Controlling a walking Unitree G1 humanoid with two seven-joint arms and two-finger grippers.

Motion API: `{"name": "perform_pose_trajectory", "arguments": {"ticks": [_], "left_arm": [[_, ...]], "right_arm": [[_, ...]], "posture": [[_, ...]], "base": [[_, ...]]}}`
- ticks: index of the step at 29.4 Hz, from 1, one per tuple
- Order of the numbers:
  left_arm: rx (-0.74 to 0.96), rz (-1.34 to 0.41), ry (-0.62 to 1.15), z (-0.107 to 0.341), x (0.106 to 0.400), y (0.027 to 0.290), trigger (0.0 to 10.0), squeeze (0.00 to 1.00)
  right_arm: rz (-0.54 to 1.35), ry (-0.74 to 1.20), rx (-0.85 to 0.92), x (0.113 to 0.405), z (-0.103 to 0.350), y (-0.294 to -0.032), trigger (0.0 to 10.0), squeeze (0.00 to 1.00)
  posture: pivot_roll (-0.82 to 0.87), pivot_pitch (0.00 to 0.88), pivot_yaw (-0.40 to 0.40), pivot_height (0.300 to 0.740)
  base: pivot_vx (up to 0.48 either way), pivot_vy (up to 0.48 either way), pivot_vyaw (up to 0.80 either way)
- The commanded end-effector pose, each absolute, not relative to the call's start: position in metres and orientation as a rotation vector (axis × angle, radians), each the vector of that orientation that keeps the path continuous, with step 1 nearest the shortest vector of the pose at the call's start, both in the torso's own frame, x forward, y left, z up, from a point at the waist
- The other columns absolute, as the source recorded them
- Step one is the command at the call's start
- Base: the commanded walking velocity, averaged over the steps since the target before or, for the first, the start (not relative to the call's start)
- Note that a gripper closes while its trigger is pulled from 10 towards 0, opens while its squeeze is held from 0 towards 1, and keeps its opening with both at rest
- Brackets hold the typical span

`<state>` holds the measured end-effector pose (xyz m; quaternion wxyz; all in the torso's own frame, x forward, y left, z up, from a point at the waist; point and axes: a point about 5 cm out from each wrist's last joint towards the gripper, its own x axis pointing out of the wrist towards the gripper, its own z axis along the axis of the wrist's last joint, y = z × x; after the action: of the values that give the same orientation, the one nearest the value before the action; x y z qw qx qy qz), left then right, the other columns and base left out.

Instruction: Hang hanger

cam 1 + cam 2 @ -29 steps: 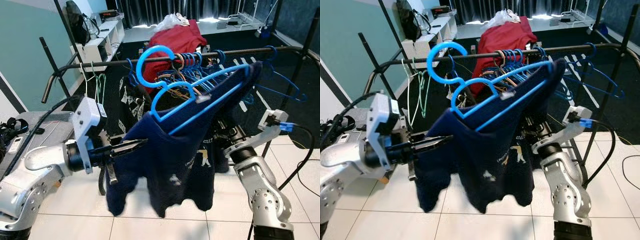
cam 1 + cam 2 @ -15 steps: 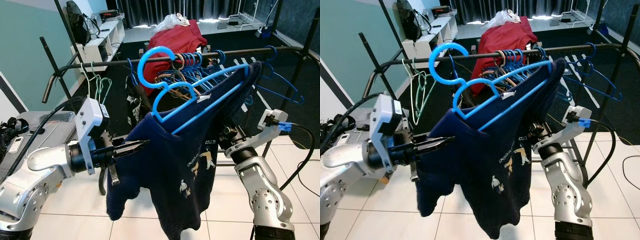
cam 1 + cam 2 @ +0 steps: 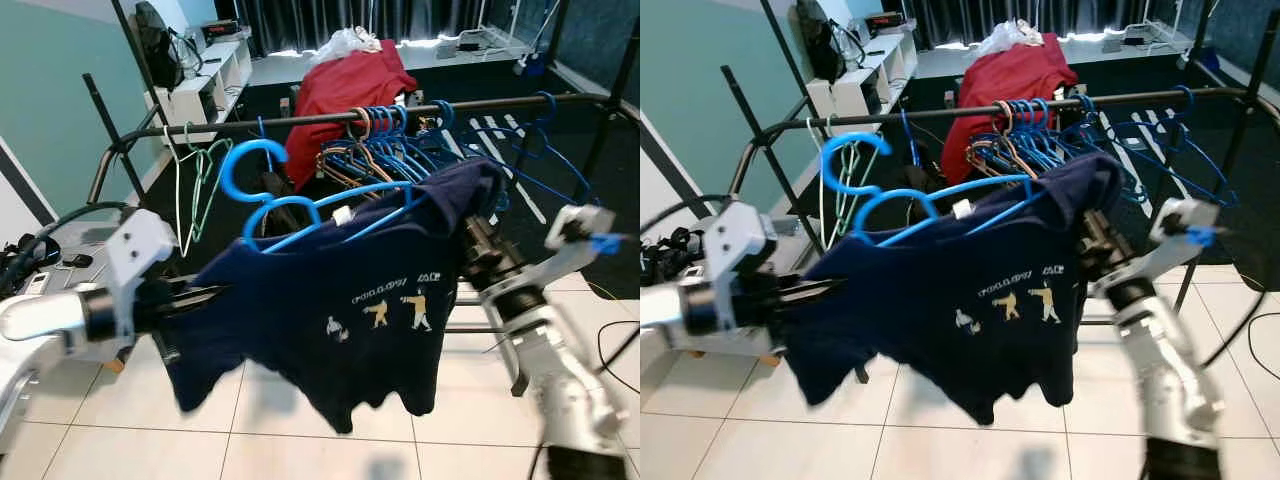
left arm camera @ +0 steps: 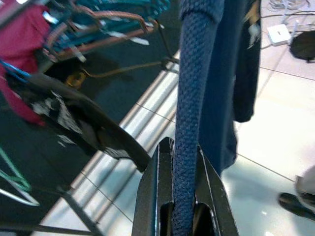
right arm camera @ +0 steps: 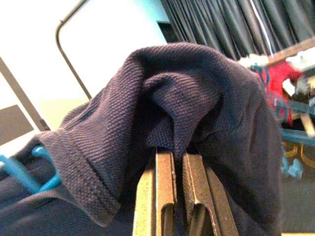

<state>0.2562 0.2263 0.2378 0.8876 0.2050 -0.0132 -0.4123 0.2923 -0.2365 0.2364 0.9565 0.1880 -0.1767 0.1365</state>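
Now hanger (image 3: 300,205) with shirt (image 3: 340,300) is sitting lower and flatter than before; left gripper (image 4: 179,196) and right gripper (image 5: 179,189) are both pinching shirt.

Red garment (image 3: 345,85) draped over stuff behind the rail. White shelf unit (image 3: 205,80) along the teal wall (image 3: 60,110), black bag (image 3: 155,50) on top. Dark curtains (image 3: 350,15) at the back. White tile floor (image 3: 120,430); dark carpet (image 3: 560,130) further back.
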Motion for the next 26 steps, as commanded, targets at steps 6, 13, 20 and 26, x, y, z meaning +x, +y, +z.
{"name": "perform_pose_trajectory", "arguments": {"ticks": [6,13,20,26], "left_arm": [[0.448,-0.859,-0.01,0.25,0.248,0.243,10.0,0.0],[0.415,-1.17,-0.039,0.258,0.225,0.206,10.0,0.0],[0.352,-1.236,-0.134,0.267,0.224,0.19,10.0,0.0],[0.112,-1.15,-0.371,0.28,0.241,0.175,10.0,0.0]], "right_arm": [[0.064,-0.429,0.346,0.281,0.25,-0.285,0.0,0.0],[0.066,-0.278,0.35,0.288,0.222,-0.267,0.0,0.0],[0.181,-0.129,0.359,0.29,0.2,-0.234,0.0,0.0],[0.406,0.088,0.4,0.282,0.167,-0.172,0.0,0.0]], "posture": [[-0.09,0.0,0.091,0.74],[-0.08,0.0,0.087,0.74],[-0.08,0.0,0.088,0.74],[-0.1,0.0,0.087,0.74]], "base": [[0.0,0.0,0.0],[0.0,0.0,0.0],[0.0,0.0,0.0],[0.0,0.0,0.0]]}}
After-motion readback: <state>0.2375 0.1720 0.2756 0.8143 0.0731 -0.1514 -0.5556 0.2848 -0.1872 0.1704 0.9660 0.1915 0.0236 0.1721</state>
